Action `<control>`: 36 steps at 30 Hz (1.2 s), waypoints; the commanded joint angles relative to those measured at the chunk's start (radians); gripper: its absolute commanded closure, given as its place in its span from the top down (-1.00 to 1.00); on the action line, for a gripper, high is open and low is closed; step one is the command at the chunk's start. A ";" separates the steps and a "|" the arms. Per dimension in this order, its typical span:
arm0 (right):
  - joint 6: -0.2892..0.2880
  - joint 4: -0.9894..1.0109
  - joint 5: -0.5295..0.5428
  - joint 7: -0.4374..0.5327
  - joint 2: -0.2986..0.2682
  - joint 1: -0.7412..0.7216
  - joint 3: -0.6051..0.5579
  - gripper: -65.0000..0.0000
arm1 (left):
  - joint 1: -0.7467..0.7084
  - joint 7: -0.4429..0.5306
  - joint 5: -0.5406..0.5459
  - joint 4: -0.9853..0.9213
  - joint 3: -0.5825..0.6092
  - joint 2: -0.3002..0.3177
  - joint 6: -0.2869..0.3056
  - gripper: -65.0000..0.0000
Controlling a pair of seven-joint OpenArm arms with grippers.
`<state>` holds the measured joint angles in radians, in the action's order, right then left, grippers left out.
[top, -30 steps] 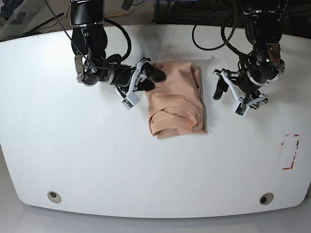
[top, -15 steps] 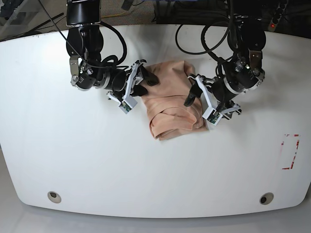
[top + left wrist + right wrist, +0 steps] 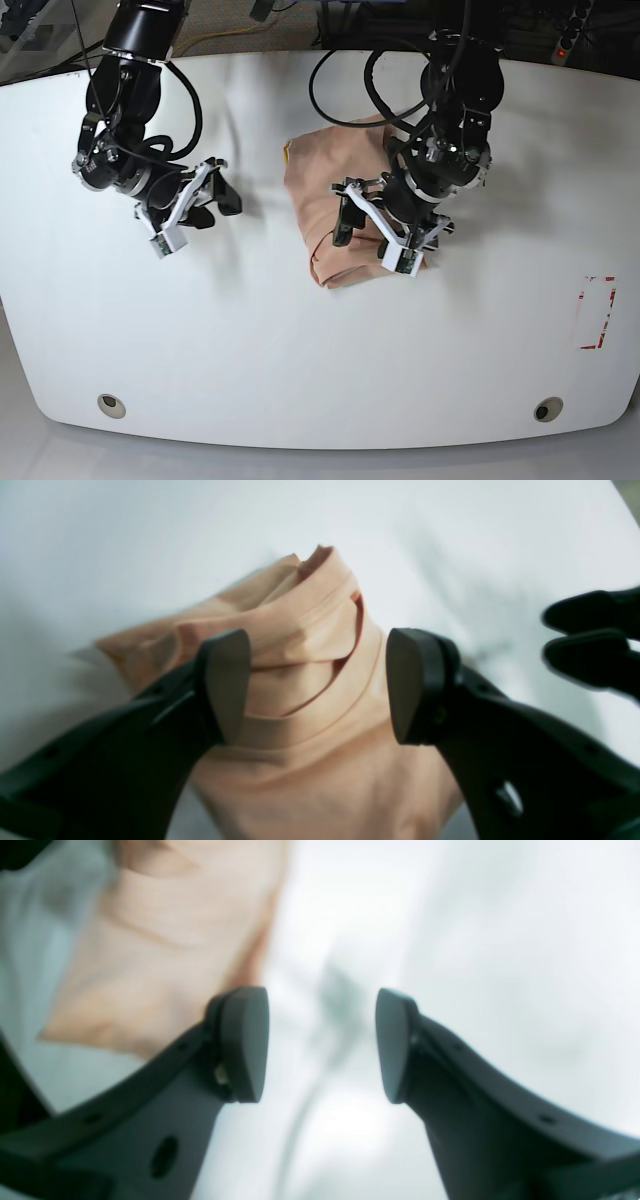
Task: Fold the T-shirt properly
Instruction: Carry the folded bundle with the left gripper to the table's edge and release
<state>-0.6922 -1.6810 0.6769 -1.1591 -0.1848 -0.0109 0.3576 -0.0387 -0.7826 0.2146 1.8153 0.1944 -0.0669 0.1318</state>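
Peach thin-fabric T-shirt (image 3: pixel 320 200) lies mid white counter (image 3: pixel 300 350), folded into a lumpy, uneven packet; squaring remains. Left gripper (image 3: pixel 320 685) hovers over it, jaws wide, empty. Right gripper (image 3: pixel 320 1045) gapes empty, well apart.

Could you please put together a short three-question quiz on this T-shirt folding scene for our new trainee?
1. True or false: the right tool is gripping the T-shirt.
2. Which tool hangs over the folded shirt, A) left or B) right?
3. Fill in: the left tool has its jaws ____ , with cloth visible between them.

Key:
1. False; it stands open over the bare white table, apart from the shirt.
2. A, the left one.
3. Open; whether the pads touch the cloth cannot be told.
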 commanded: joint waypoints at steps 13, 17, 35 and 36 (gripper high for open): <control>-0.006 0.000 0.014 0.024 -0.028 -0.013 0.103 -0.03 | -0.100 0.271 -0.309 -0.220 0.219 -0.007 -0.222 0.33; -0.006 0.000 0.014 0.024 -0.023 -0.011 0.105 -0.03 | -0.100 0.315 -0.312 -0.384 0.169 0.019 -0.218 0.41; -0.006 -0.008 0.022 0.023 -0.022 -0.011 0.102 -0.03 | -0.126 0.194 -0.312 -0.384 -0.390 0.425 0.374 0.42; -0.006 -0.008 0.022 0.021 -0.022 -0.010 0.102 -0.03 | -0.119 0.194 -0.310 -0.403 -0.413 0.454 0.397 0.41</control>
<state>-0.6922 -1.6680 0.6693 -1.1564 -0.1967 -0.0036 0.4591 -0.1490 -0.4675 0.0135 1.4586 -0.1848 0.3428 0.5110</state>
